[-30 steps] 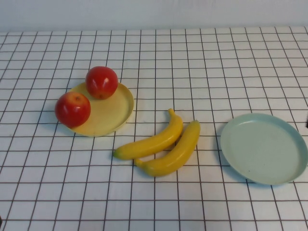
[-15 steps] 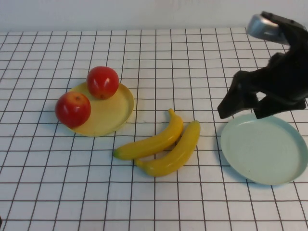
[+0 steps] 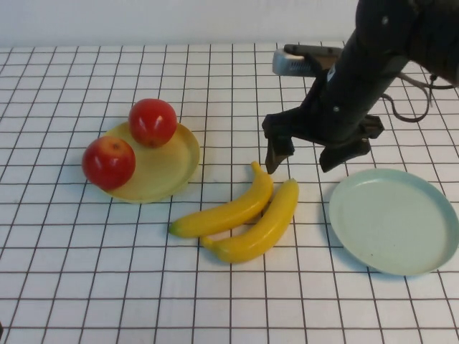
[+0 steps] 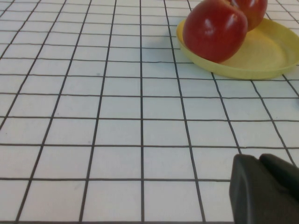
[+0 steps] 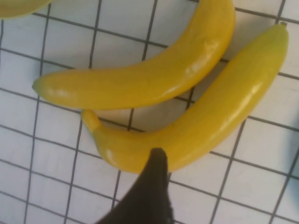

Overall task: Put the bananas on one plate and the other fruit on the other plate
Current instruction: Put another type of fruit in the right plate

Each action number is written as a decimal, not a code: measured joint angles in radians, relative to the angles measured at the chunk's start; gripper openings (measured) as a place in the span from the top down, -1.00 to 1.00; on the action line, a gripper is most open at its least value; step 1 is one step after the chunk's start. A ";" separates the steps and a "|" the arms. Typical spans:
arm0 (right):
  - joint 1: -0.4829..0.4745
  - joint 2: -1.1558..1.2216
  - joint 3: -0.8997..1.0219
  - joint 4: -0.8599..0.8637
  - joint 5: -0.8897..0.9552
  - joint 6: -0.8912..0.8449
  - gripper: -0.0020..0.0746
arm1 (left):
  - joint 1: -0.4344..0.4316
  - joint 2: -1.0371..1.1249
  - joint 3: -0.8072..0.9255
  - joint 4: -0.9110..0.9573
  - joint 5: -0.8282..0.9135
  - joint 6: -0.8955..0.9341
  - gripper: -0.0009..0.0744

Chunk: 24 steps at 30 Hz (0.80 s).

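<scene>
Yellow bananas (image 3: pixel 240 215), two of them, are seen lying side by side and touching on the white gridded counter (image 3: pixel 215 301), roughly midway between the two plates and on neither. The red apples (image 3: pixel 129 143) are both carried by the pale yellow plate (image 3: pixel 168 168) on the robot's left: one sits at the plate's far edge, the other on its left rim. The mint-green plate (image 3: pixel 394 222) is noted on the right, with nothing on it. The right hand (image 3: pixel 308 159) is held above the counter just beyond the far tips of the bananas, its fingers spread wide apart and pointing down, nothing between them; in the high view one fingertip (image 3: pixel 275 163) is seen close to the stem end of the upper banana, the other near the far rim of the mint-green plate. In the right wrist view both bananas are framed directly below, with one dark fingertip overlapping the nearer banana. The left hand (image 4: pixel 264 189) is recorded only in its own wrist view, fingers pressed together, low over the counter, well short of the yellow plate.
</scene>
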 joint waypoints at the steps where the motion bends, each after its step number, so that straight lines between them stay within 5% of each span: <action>1: 0.002 0.020 -0.010 0.004 0.000 0.013 -0.85 | 0.000 0.000 0.000 0.000 0.000 0.000 0.99; 24: 0.079 0.228 -0.028 -0.094 -0.004 0.183 -0.85 | 0.000 0.000 0.000 0.018 0.000 0.000 0.99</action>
